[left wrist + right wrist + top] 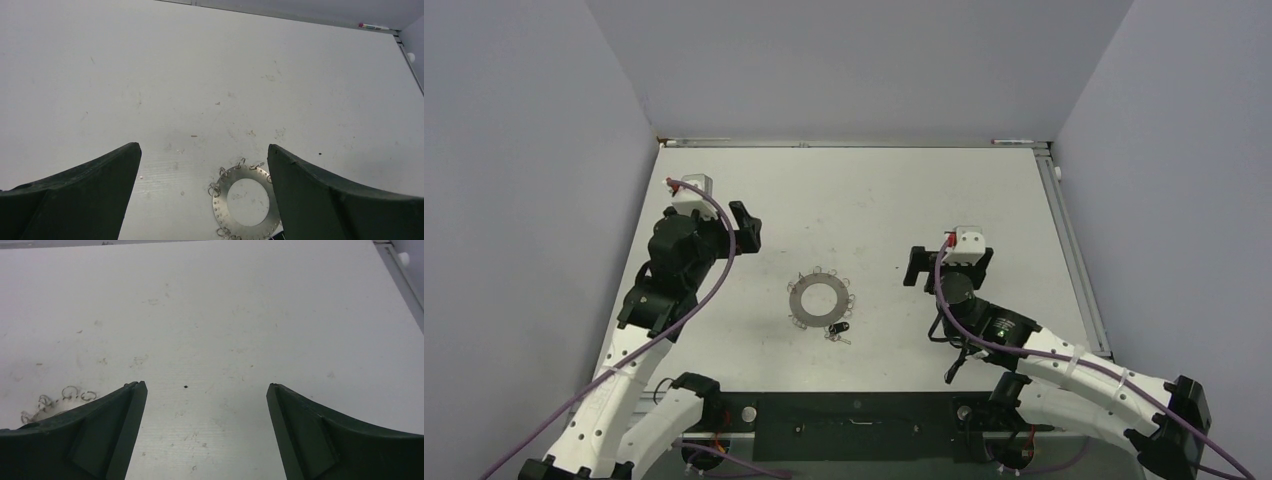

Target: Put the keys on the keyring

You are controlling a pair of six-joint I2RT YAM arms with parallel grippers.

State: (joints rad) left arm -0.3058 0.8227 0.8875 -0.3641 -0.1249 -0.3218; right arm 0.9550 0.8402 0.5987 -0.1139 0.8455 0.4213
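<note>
One tiny key with a black head and short silvery metal part [838, 329] lies nearest you on the white table [874, 200], at the near right rim of the flat grey metal ring [816, 297]; you cannot tell whether they touch. Right of the ring and apart from it, the right gripper [916, 266] stands spread wide with nothing between its fingers. Farther back, on the ring's far left, the left gripper [749, 228] is equally wide apart and holds nothing.
</note>
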